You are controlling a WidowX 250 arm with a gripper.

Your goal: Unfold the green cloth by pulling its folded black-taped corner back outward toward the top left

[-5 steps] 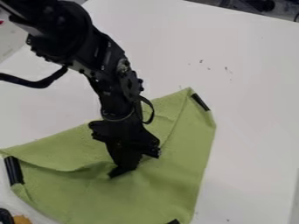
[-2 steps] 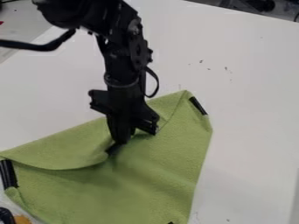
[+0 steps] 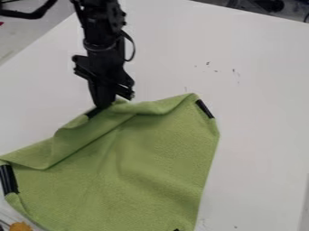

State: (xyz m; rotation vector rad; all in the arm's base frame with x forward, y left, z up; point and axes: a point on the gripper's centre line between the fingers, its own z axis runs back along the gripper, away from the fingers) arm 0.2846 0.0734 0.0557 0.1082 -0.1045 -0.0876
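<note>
A: What is at the far left?
B: A black clip-like piece (image 3: 8, 179) is on the edge of the green cloth (image 3: 151, 167). Near it, in the bottom corner, I see a small orange thing (image 3: 21, 226).
A: And the gripper (image 3: 100, 108)?
B: It is at the upper edge of the cloth, left of the middle. Its jaws are closed on the bunched fabric.
A: Where does the cloth lie?
B: It is spread on the white table (image 3: 259, 113), with folds below the gripper.
A: And further right?
B: Another black piece (image 3: 205, 109) is at the upper right corner of the cloth.
</note>
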